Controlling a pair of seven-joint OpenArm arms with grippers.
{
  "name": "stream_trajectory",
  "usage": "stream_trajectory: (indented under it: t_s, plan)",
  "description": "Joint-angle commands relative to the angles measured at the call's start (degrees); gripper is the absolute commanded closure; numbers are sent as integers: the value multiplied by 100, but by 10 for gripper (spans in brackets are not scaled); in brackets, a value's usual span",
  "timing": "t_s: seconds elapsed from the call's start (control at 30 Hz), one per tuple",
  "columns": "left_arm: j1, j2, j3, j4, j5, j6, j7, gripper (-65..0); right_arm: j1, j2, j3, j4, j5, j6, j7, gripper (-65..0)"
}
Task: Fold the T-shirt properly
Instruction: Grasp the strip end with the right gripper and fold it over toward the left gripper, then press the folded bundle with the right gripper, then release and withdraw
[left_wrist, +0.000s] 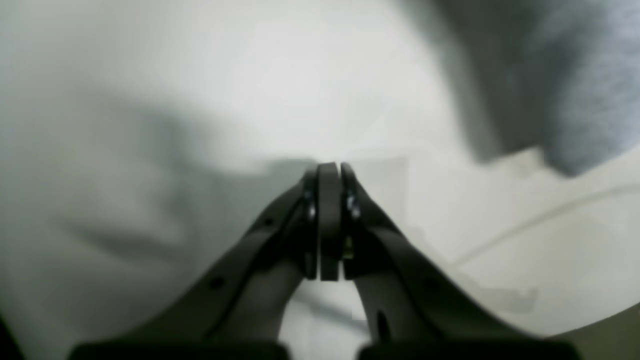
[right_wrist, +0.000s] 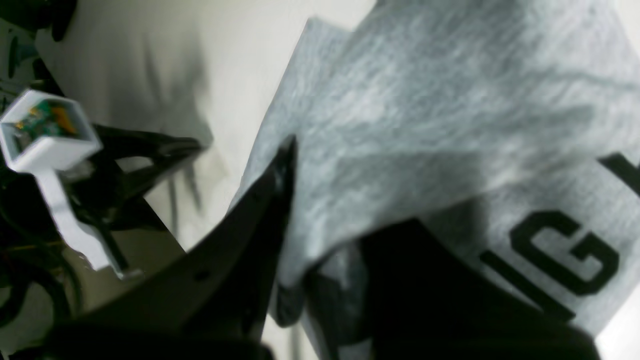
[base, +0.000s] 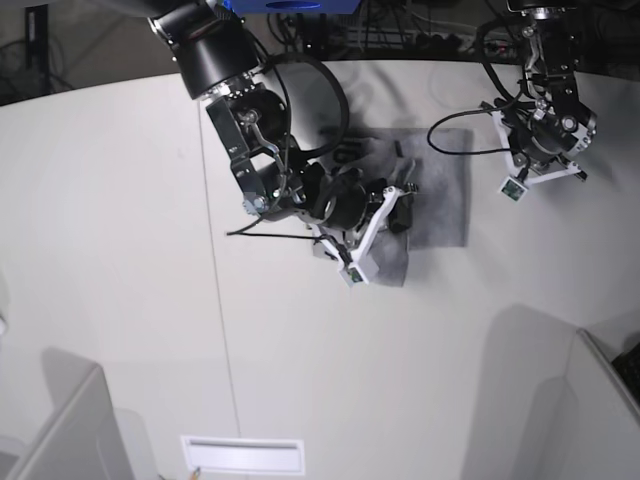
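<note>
Grey T-shirt (base: 440, 190) lying partly folded near the middle of a white bench (base: 120, 230), black block lettering visible on one layer in the right wrist view. Right gripper (base: 398, 205) raised well above the shirt's near edge, clenched on a fold of the T-shirt (right_wrist: 400, 115), cloth bunched between its black fingers (right_wrist: 270, 200). Left gripper (left_wrist: 329, 172) clenched with nothing between its jaws, raised above bare bench just beside the shirt's edge, clear of the cloth.
</note>
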Motion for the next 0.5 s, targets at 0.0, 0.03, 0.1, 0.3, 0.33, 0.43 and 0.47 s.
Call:
stream_trajectory:
  t_s: [0.0, 0.03, 0.1, 0.3, 0.33, 0.43, 0.47]
  plan:
    - [-3, -49, -137, 141, -24, -45, -47, 0, 110, -60, -2, 20, 110, 57, 73, 0]
    - [-3, -49, -269, 150, -24, -45, -38, 0, 119, -60, -2, -59, 110, 57, 73, 0]
    - [6, -22, -586, 176, -24, -45, -38, 0, 119, -69, -2, -209, 110, 57, 82, 0]
    - [76, -13, -1764, 159, -24, -45, -38, 0, 242, -69, -2, -543, 110, 57, 311, 0]
    - [76, -13, -1878, 150, -24, -45, -38, 0, 286, -69, 7, -622, 119, 57, 293, 0]
    - [85, -13, -2203, 176, -24, -45, -38, 0, 295, -69, 7, -710, 119, 57, 302, 0]
    - [85, -13, -2317, 176, -24, -45, -38, 0, 295, -69, 7, -718, 119, 57, 302, 0]
